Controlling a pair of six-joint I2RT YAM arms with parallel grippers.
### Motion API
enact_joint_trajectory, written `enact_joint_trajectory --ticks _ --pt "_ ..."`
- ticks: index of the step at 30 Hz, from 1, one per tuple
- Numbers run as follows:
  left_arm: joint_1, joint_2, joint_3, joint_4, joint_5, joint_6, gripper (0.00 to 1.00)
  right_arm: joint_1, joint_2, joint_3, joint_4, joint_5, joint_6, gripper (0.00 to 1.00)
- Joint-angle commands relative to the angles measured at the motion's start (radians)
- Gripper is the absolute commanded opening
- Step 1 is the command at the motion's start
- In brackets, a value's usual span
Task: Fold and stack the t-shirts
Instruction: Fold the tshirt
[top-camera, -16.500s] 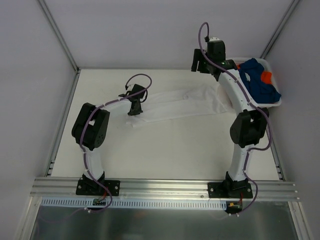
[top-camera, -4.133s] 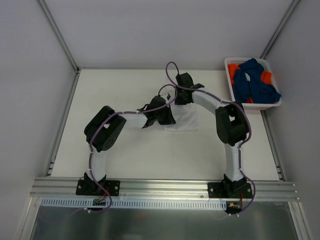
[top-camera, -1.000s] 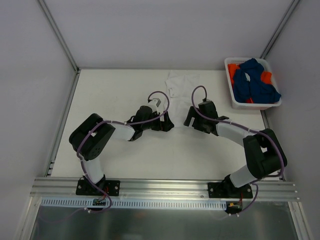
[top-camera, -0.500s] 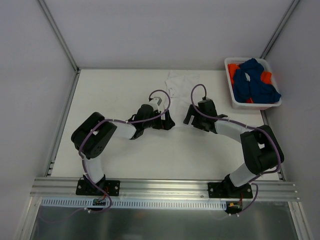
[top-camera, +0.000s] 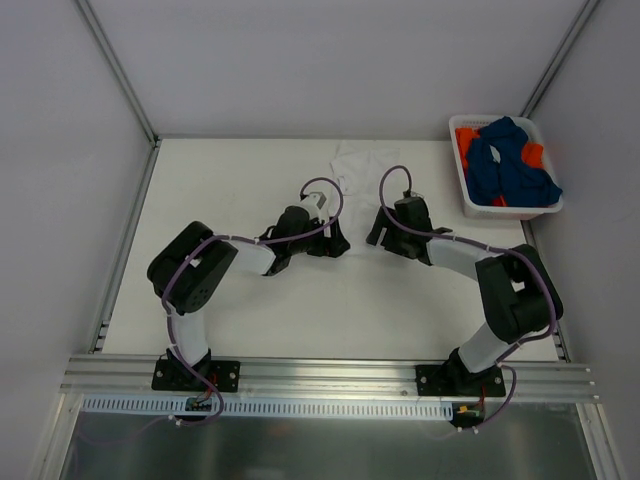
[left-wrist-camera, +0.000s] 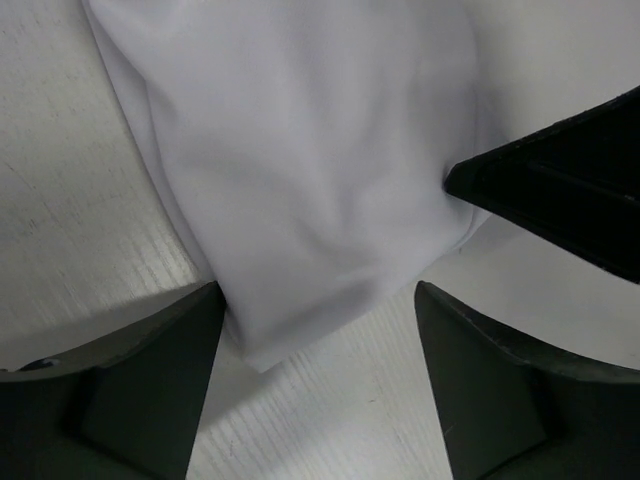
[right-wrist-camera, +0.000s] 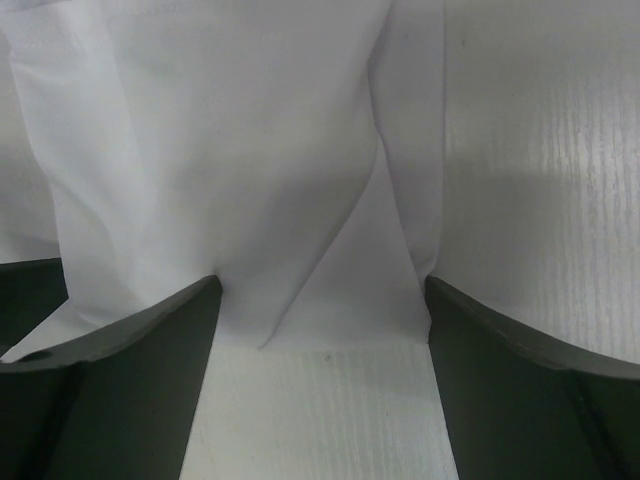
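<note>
A white t-shirt (top-camera: 366, 166), folded into a narrow strip, lies flat at the back middle of the table. My left gripper (top-camera: 338, 244) stands open at its near left corner; the left wrist view has that corner (left-wrist-camera: 300, 200) between the fingers (left-wrist-camera: 130, 390). My right gripper (top-camera: 377, 232) is open at the near right edge, and the folded hem (right-wrist-camera: 330, 250) lies between its fingers (right-wrist-camera: 530, 390). Neither holds the cloth. A dark blue t-shirt (top-camera: 512, 168) and an orange one (top-camera: 464, 139) lie bunched in the basket.
The white plastic basket (top-camera: 512, 210) stands at the back right corner of the table. In the left wrist view the dark tip of the other gripper (left-wrist-camera: 570, 190) rests on the shirt's right side. Metal frame rails run along the table's edges.
Both grippers have crept a little farther toward the near edge of the white t-shirt. The shirt itself has not moved.
</note>
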Motion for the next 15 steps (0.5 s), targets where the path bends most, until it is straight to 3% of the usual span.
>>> enact_joint_trajectory --ticks 1,2,6,8,9,12,15 --pt "0.014 0.037 0.027 -0.063 0.003 0.018 0.74 -0.004 0.033 0.017 0.001 0.0 0.004 0.78" --pt "0.012 0.04 0.041 -0.075 0.002 0.021 0.6 -0.005 0.033 0.018 0.001 -0.003 0.004 0.74" --pt "0.014 0.049 0.061 -0.104 -0.003 0.026 0.31 -0.005 0.033 0.017 -0.001 -0.006 0.003 0.61" --pt "0.016 0.049 0.065 -0.115 -0.006 0.029 0.22 -0.005 0.029 0.014 -0.005 -0.007 0.003 0.46" --pt "0.016 0.052 0.067 -0.118 -0.007 0.03 0.14 -0.004 0.026 0.009 -0.007 -0.009 0.003 0.33" --pt "0.016 0.051 0.071 -0.138 -0.01 0.032 0.0 -0.004 0.023 0.003 -0.01 -0.013 0.004 0.17" --pt "0.014 0.04 0.062 -0.144 -0.012 0.035 0.0 0.002 0.013 -0.003 -0.022 -0.015 -0.004 0.06"
